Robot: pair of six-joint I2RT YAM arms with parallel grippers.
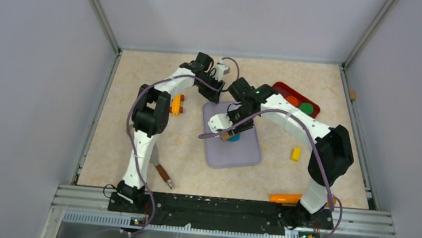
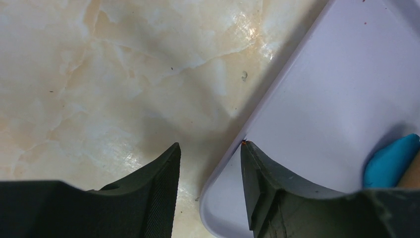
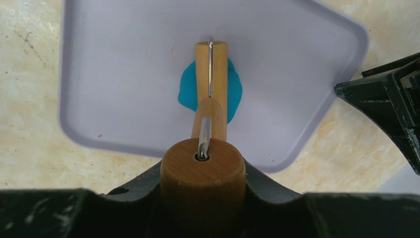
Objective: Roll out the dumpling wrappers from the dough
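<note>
The dough [image 3: 184, 90] is a flattened teal patch near the middle of the lavender mat [image 3: 119, 74]. The tan wooden roller [image 3: 211, 74] lies across it. My right gripper [image 3: 203, 173] is shut on the roller's round handle. From above, the dough [image 1: 234, 138] peeks out beside the right gripper [image 1: 228, 131]. My left gripper [image 2: 210, 146] stands astride the mat's far left corner [image 2: 233, 158], one finger over the table, the other over the mat, jaws apart. No dumpling wrappers are in view.
A red tray [image 1: 280, 89] with an orange and a green piece stands at the back right. Orange-yellow blocks [image 1: 177, 104] lie left of the mat, a yellow block [image 1: 295, 154] right of it. A brown-handled tool [image 1: 163, 174] and an orange piece [image 1: 285, 198] lie near the front.
</note>
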